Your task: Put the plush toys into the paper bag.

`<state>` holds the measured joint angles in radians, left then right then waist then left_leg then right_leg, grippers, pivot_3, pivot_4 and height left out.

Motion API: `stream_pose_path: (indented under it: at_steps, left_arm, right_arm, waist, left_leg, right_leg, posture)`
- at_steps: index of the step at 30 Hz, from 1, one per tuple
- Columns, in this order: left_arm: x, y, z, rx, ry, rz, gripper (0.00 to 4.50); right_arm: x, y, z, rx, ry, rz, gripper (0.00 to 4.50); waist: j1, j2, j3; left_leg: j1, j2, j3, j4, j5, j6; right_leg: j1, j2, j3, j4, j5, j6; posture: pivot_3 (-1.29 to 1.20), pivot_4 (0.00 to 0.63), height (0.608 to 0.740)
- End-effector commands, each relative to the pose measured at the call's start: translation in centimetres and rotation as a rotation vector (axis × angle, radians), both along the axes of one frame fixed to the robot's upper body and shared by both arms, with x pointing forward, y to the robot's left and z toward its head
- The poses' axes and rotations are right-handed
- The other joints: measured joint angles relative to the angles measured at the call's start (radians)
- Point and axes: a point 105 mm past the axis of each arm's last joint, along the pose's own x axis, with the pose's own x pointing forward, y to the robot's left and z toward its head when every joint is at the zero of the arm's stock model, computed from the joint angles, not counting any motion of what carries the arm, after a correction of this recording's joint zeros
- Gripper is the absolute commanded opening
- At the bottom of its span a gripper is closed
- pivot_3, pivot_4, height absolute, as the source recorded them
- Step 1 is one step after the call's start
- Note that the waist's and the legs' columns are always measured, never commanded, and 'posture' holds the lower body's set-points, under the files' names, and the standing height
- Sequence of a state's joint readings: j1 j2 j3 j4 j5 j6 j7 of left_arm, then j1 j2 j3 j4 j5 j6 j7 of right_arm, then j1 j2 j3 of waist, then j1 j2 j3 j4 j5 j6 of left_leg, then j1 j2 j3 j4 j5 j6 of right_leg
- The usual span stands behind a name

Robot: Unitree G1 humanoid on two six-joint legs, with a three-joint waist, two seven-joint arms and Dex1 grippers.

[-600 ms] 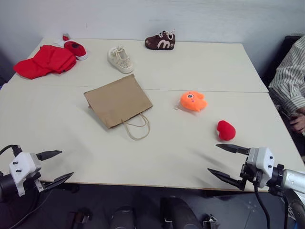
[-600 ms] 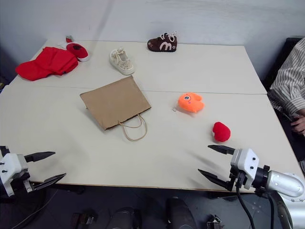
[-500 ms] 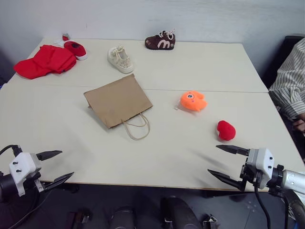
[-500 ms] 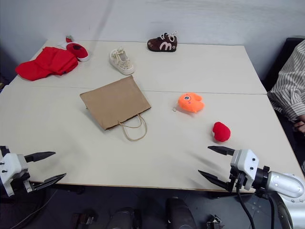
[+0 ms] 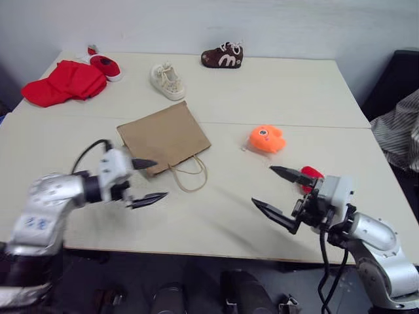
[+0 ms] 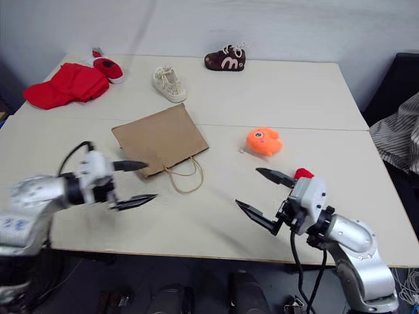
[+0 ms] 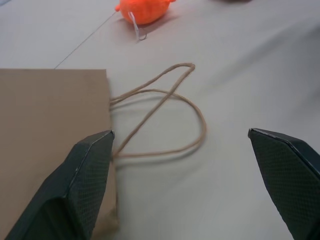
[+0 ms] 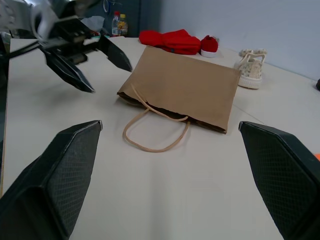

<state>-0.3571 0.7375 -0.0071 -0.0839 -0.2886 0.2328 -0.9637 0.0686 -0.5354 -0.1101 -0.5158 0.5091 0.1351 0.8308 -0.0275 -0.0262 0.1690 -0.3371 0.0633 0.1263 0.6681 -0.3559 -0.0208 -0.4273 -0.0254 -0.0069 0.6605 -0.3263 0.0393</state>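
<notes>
place: we read this as a lab or office test room | evidence: two plain pale tables pushed together against a bare light wall | we see a seated person's striped sleeve beside them | bottles beyond the table's end

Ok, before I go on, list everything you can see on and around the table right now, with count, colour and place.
paper bag: 1, brown, lying flat mid-table, cord handles toward the near edge
orange plush toy: 1, orange, right of the bag
red plush toy: 1, red, near right, partly behind the right gripper
red cloth: 1, red, far left corner
red shoe: 1, red, beside the cloth
cream shoe: 1, cream, far side, behind the bag
brown shoe: 1, brown, far edge
table: 1, off-white
person's sleeve: 1, striped, right edge
left gripper: open, at the bag's near corner
right gripper: open, over the near right
</notes>
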Motion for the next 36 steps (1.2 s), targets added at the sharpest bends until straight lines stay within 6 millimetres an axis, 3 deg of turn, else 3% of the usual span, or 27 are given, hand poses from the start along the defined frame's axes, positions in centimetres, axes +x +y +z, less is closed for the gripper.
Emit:
stream_pose_path:
  at_steps: [1, 9, 13, 17, 21, 31, 36]
  left_arm:
    - [1.6, -1.2, -0.7, 0.066, -0.073, -0.015, 3.85]
    - [3.5, -2.5, -0.3, 0.046, -0.138, -0.024, 1.34]
    - [3.1, -4.1, 0.5, -0.013, -0.097, -0.118, 0.07]
    - [1.8, -6.1, 5.6, -0.282, -0.055, -0.256, 0.03]
    - [-1.1, -6.7, 9.6, -0.475, 0.083, -0.427, 0.00]
    - [-3.1, -6.8, 8.9, -0.483, 0.186, -0.446, 0.00]
    - [-3.3, -7.0, 8.9, -0.497, 0.186, -0.443, 0.00]
  right_arm:
    - [-0.3, -0.2, 0.1, -0.002, -0.035, -0.015, 4.50]
    - [-1.1, -1.0, -1.5, -0.031, -0.002, -0.040, 4.50]
    - [-1.2, -1.2, -2.0, -0.023, 0.020, -0.042, 4.50]
    - [-1.5, -0.1, -2.1, -0.024, 0.042, 0.022, 4.50]
    - [-1.1, 2.2, -2.2, -0.021, 0.084, 0.107, 3.56]
    - [4.0, 7.8, -1.6, -0.039, 0.050, 0.125, 0.02]
    - [5.2, 10.2, -2.6, -0.122, 0.047, 0.180, 0.02]
  waist:
    - [-0.003, 0.000, 0.000]
    - [0.002, 0.000, 0.000]
    - [0.004, 0.000, 0.000]
    - [0.005, 0.000, 0.000]
    - [-0.006, 0.000, 0.000]
    - [0.001, 0.000, 0.000]
    - [0.000, 0.000, 0.000]
  left_leg:
    - [0.001, 0.000, 0.001, 0.000, 0.000, 0.000]
    - [0.002, 0.001, 0.002, 0.001, 0.000, -0.001]
    - [0.002, 0.001, 0.003, 0.002, 0.000, 0.000]
    - [0.000, 0.001, 0.002, 0.005, 0.000, 0.000]
    - [0.001, 0.002, 0.002, 0.007, 0.000, 0.000]
    - [0.000, 0.001, 0.000, 0.011, 0.001, -0.001]
    - [-0.002, 0.001, -0.003, 0.012, 0.000, -0.001]
  right_leg:
    - [-0.001, 0.000, 0.001, 0.000, 0.000, 0.000]
    - [-0.001, 0.001, 0.003, 0.002, 0.000, 0.000]
    - [-0.001, 0.001, 0.003, 0.003, 0.000, 0.001]
    - [-0.001, 0.001, 0.002, 0.004, 0.000, 0.001]
    - [-0.001, 0.001, 0.003, 0.006, 0.000, 0.001]
    - [-0.001, 0.001, 0.003, 0.009, 0.000, 0.000]
    - [-0.001, 0.000, 0.000, 0.008, 0.000, 0.000]
  posture:
    - [0.00, 0.150, 0.740]
    - [0.00, 0.150, 0.740]
    - [0.00, 0.150, 0.740]
    - [0.00, 0.150, 0.740]
    - [0.00, 0.150, 0.740]
    - [0.00, 0.150, 0.740]
    - [0.00, 0.150, 0.740]
